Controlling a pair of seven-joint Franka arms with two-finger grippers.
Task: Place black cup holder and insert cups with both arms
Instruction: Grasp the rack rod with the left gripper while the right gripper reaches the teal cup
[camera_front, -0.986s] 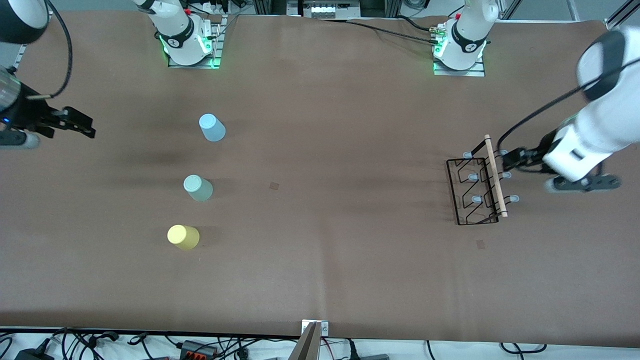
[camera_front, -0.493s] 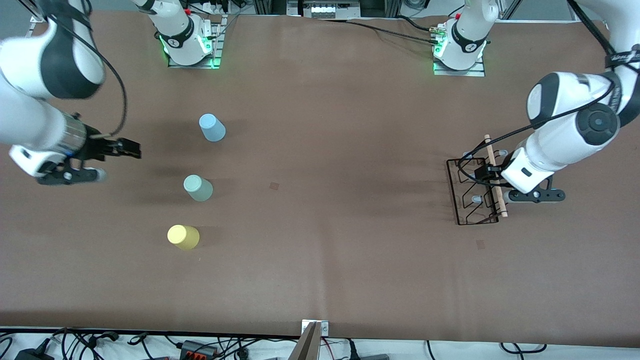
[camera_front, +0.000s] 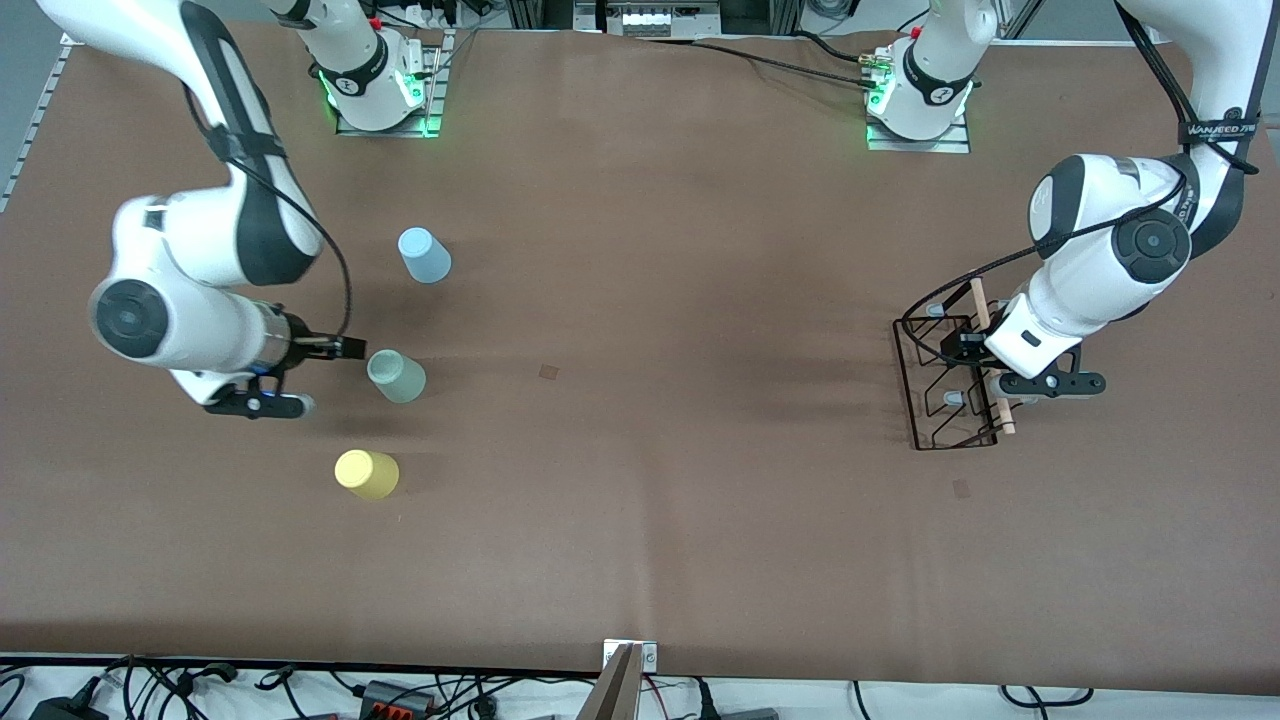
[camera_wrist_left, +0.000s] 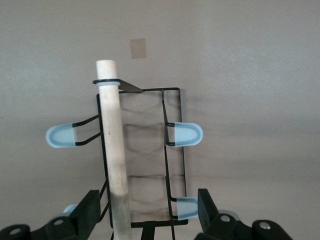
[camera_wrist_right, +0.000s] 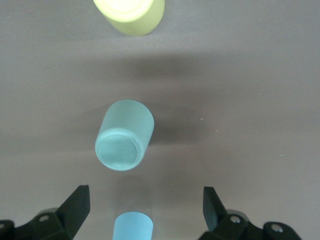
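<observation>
Front view: the thin black wire cup holder (camera_front: 945, 375) with its light wooden rod handle (camera_front: 990, 355) sat at the left arm's end of the table, with the left gripper (camera_front: 972, 347) over the rod. All three small tapered plastic cups stood upside down at the right arm's end: light blue cup (camera_front: 424, 255) at 12 o'clock from the pale green cup (camera_front: 396, 376), yellow cup (camera_front: 366, 474) at 6 o'clock from it. The right gripper (camera_front: 345, 347) hung just beside the green cup. Left wrist view: fingers (camera_wrist_left: 91, 212) were spread, straddling the rod, no grip yet; pale blue-tipped pegs (camera_wrist_left: 184, 134) were all bare. Right wrist view: fingers (camera_wrist_right: 76, 204) were spread wide, the green cup sat between them but farther off, untouched. My read: nothing completed; holder still to be grasped and placed, all three cups still to be inserted.
</observation>
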